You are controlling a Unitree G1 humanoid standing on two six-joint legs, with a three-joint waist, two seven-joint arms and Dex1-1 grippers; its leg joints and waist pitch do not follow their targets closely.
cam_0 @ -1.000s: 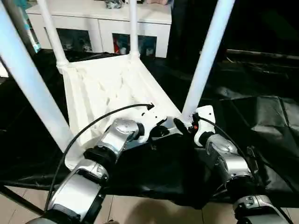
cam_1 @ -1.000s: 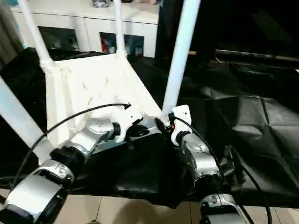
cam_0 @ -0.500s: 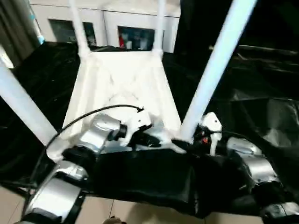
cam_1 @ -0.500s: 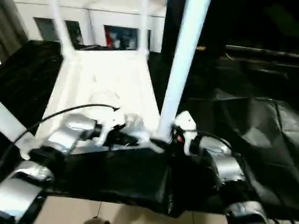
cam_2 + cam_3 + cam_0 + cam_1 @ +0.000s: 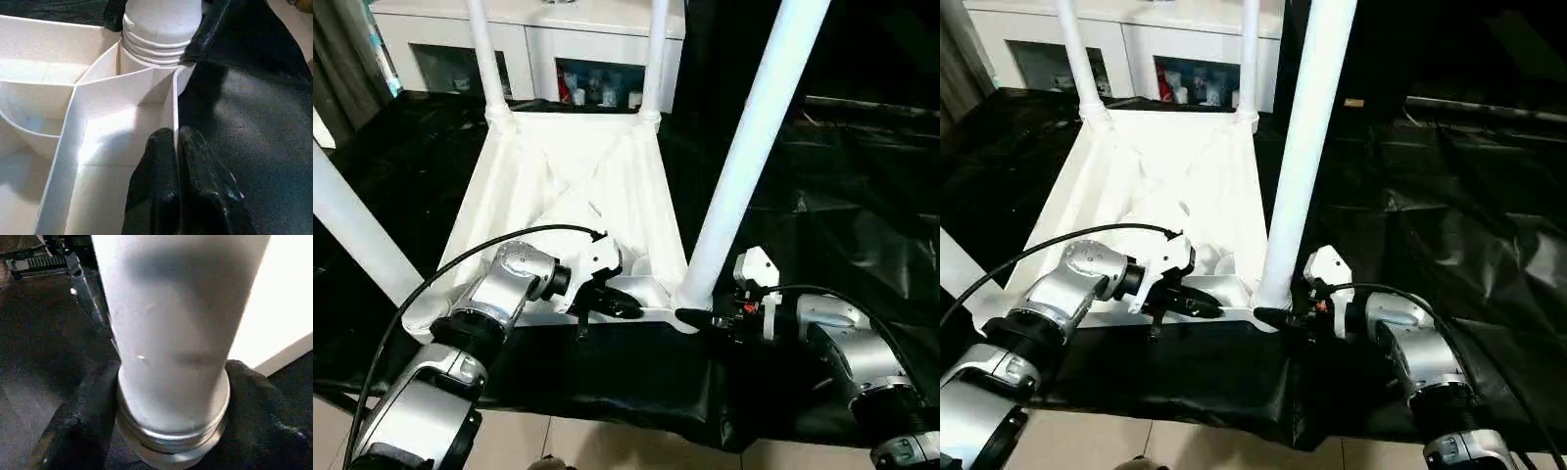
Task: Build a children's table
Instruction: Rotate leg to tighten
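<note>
Your children's table (image 5: 573, 186) lies upside down on the black sheet (image 5: 862, 196), ribbed underside up, all four legs standing in their corner sockets. Taking the tabletop's centre as the dial: the near-left leg (image 5: 357, 235) rises at 8 o'clock, the two far legs (image 5: 481, 54) at 11 and 1, and the near-right leg (image 5: 749, 147) at 4. The white cabinet (image 5: 524, 39) stands beyond, at 12.

The left gripper (image 5: 176, 147) has its black fingers (image 5: 156, 171) pinched together on the thin near rim wall of the tabletop, at about 6 o'clock. The right gripper (image 5: 700, 318) sits at the base of the near-right leg, its fingers set around the flared, ringed collar where the leg enters the socket. Whether they press on the collar or only flank it cannot be told from here, as the leg blocks the close view.

Judged as hollow moulded plastic, the piece should be light and fairly stiff, though the rim walls may flex and the glossy legs may slip. Take hold low, at a rib or a collar. Gripping a leg high up would give leverage against the socket.
</note>
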